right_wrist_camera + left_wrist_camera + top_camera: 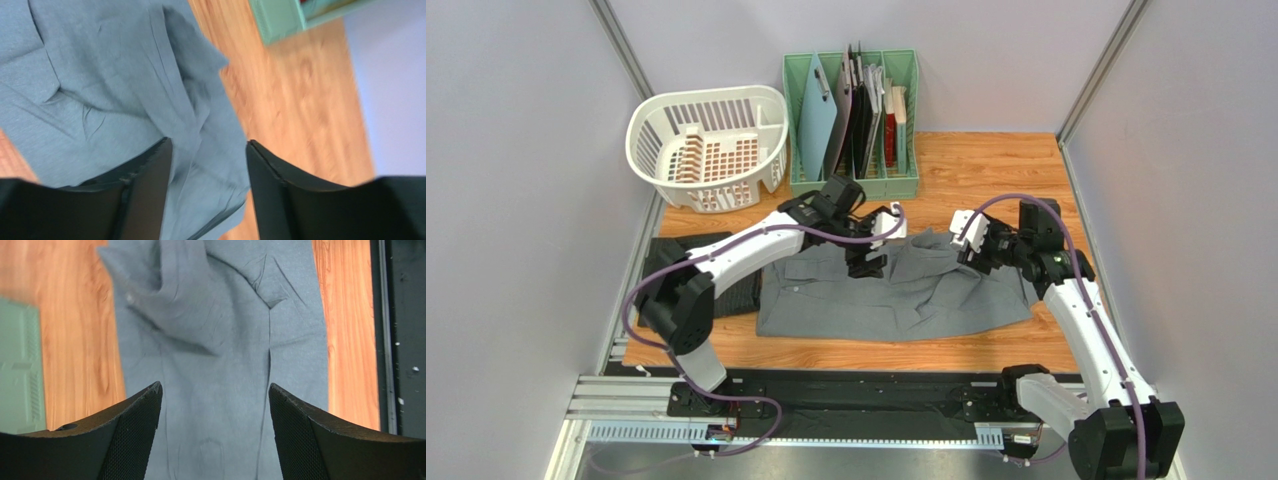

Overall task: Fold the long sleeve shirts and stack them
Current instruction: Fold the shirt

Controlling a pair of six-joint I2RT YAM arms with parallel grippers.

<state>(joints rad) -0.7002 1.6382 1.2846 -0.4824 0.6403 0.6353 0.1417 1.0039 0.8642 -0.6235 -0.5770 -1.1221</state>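
Note:
The plain grey shirt (896, 295) lies spread and wrinkled in the middle of the wooden table. It fills the left wrist view (220, 355) and the left part of the right wrist view (100, 90). The dark charcoal shirt (726, 290) lies folded at the left edge, partly hidden under my left arm. My left gripper (868, 262) is open over the grey shirt's far edge, nothing between its jaws. My right gripper (971, 252) is open above the shirt's far right edge, with cloth showing between its jaws below them.
A white slotted basket (709, 146) stands at the back left. A green file rack (851, 110) with folders stands at the back middle; its corner shows in the right wrist view (280, 17). Grey walls close both sides. A black rail (856, 400) runs along the near edge.

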